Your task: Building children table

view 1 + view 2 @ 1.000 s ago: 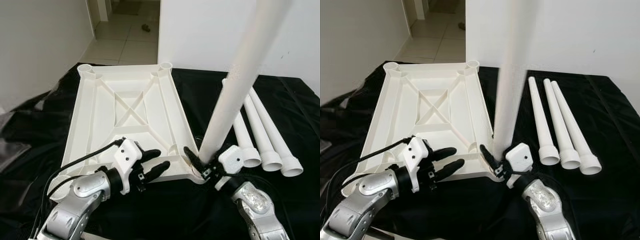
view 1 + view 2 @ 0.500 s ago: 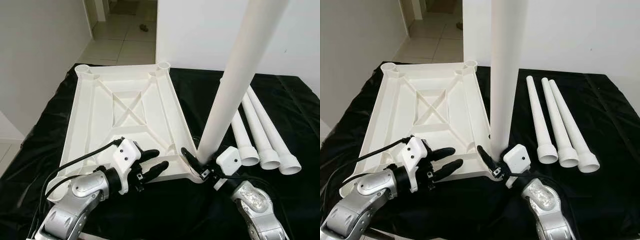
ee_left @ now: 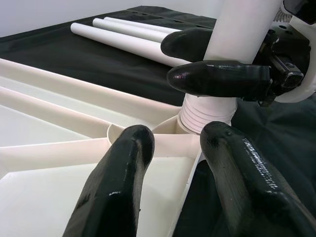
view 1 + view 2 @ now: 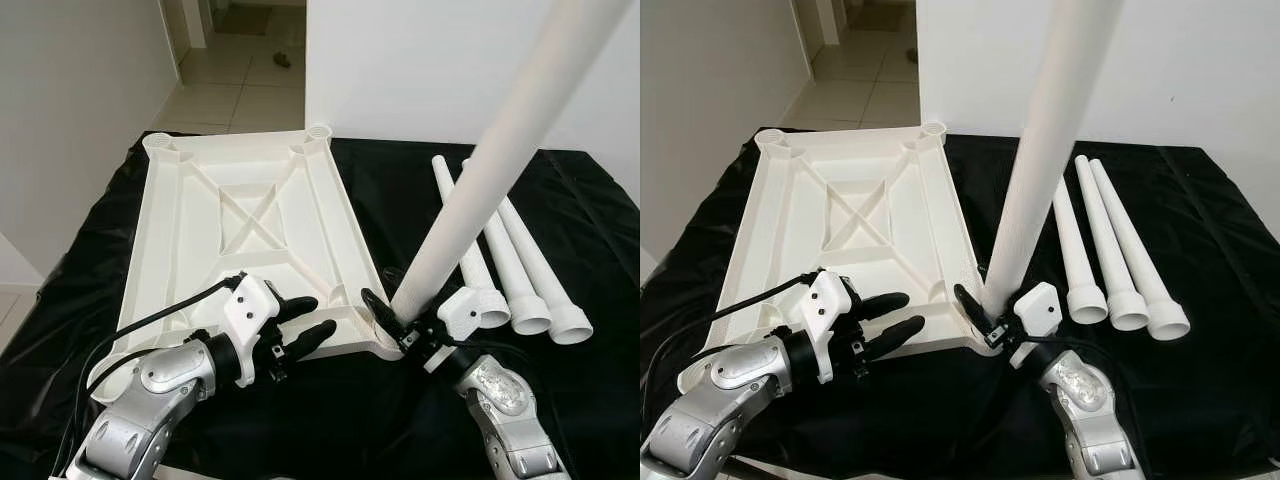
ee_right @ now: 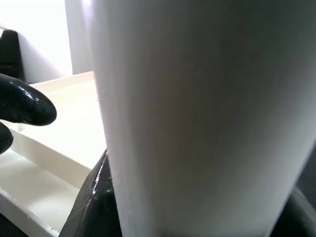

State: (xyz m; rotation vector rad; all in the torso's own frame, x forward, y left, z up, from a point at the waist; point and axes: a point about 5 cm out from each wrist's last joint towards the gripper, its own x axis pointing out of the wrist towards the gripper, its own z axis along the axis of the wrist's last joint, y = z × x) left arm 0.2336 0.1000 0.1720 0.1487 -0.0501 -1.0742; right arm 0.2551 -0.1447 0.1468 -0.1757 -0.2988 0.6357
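1. While the large white ribbed plastic tabletop [image 4: 240, 240] lies upside down on the black cloth-covered work surface [image 4: 420, 200], it is the anchor for everything else; if it slides on that cloth, the near right corner socket [image 3: 207, 118] would move out from under the leg.
2. Rising from that socket, the long white tapered plastic leg [image 4: 1040, 170] leans away from the tabletop instead of standing square. My judgement is that pressing or turning it at this tilt could jam or cross its ridged end [image 3: 205, 114] in the socket.
3. Beside the tabletop's right edge, three spare white plastic legs [image 4: 1110, 250] lie side by side on the cloth; a leg that tips over could knock them and set them rolling.
4. At the tabletop's near right corner, the right gripper [image 4: 395, 322] has its fingers closed around the leg's base. A hold this low gives little leverage, so the tall leg may swing.
5. Just left of that corner, the left gripper [image 4: 305, 322] hovers with fingers parted above the tabletop's near rim, holding nothing; its fingertips [image 3: 217, 79] sit close to the right gripper and could be pinched.
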